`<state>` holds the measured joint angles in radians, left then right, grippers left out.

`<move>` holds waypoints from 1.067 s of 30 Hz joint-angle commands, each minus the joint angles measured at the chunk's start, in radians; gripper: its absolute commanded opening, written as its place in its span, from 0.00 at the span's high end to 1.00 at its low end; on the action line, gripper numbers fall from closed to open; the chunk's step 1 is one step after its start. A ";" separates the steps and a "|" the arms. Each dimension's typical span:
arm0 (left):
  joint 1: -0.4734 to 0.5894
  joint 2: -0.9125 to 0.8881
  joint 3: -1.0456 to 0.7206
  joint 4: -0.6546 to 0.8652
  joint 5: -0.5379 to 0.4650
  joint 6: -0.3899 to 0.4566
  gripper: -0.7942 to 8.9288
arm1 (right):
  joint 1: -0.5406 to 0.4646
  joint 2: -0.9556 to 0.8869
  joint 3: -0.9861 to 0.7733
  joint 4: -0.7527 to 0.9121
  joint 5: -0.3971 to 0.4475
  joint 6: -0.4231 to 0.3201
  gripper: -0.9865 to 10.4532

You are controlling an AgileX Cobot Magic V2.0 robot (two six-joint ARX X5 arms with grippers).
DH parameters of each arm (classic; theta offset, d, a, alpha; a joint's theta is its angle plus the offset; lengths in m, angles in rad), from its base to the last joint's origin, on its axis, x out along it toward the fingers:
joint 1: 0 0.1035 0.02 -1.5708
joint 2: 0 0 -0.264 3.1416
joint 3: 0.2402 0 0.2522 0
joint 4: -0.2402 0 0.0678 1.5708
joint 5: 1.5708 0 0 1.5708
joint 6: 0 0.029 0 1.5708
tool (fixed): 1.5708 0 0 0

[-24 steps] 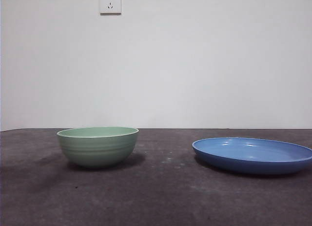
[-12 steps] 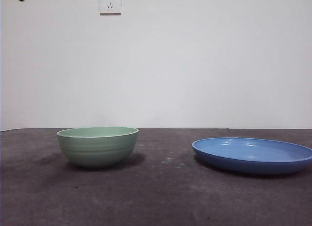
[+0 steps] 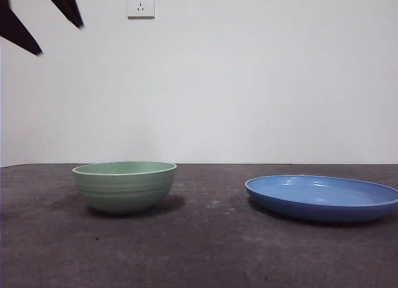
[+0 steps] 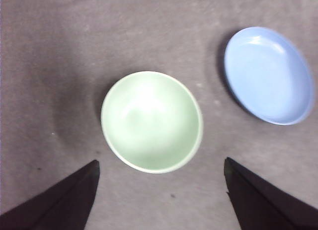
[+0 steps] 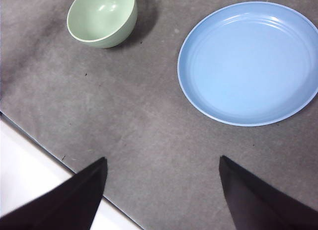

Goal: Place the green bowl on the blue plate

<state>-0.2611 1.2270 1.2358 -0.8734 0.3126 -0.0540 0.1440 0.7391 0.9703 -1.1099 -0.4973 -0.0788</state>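
Note:
The green bowl (image 3: 124, 188) stands upright and empty on the dark table, at the left of the front view. The blue plate (image 3: 322, 198) lies empty to its right, apart from it. My left gripper (image 3: 59, 39) is open and empty; its two black tips show at the top left of the front view, high above the bowl. In the left wrist view the left gripper (image 4: 160, 162) looks down on the bowl (image 4: 151, 121) and the plate (image 4: 268, 75). My right gripper (image 5: 163, 159) is open and empty, high over the table, with the plate (image 5: 248, 63) and the bowl (image 5: 102, 17) in view.
A dark grey mat (image 3: 205, 250) covers the table. A white wall with a socket (image 3: 140, 3) stands behind. The right wrist view shows the mat's edge and a white surface (image 5: 20, 155) beside it.
The left gripper's black tips have come down into the top left corner of the front view. The bowl and the plate have not moved.

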 commanded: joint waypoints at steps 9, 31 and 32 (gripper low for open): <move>-0.034 0.308 0.050 0.106 -0.138 0.017 0.50 | 0.003 0.005 0.020 0.010 0.000 -0.006 0.60; -0.034 0.578 0.050 0.216 -0.164 0.016 0.58 | 0.003 0.005 0.020 0.018 0.000 -0.007 0.60; -0.034 0.578 0.050 0.216 -0.164 0.016 0.62 | 0.003 0.005 0.020 0.018 0.000 -0.007 0.60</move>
<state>-0.2905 1.7855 1.2621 -0.6613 0.1528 -0.0429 0.1440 0.7391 0.9703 -1.0996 -0.4973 -0.0788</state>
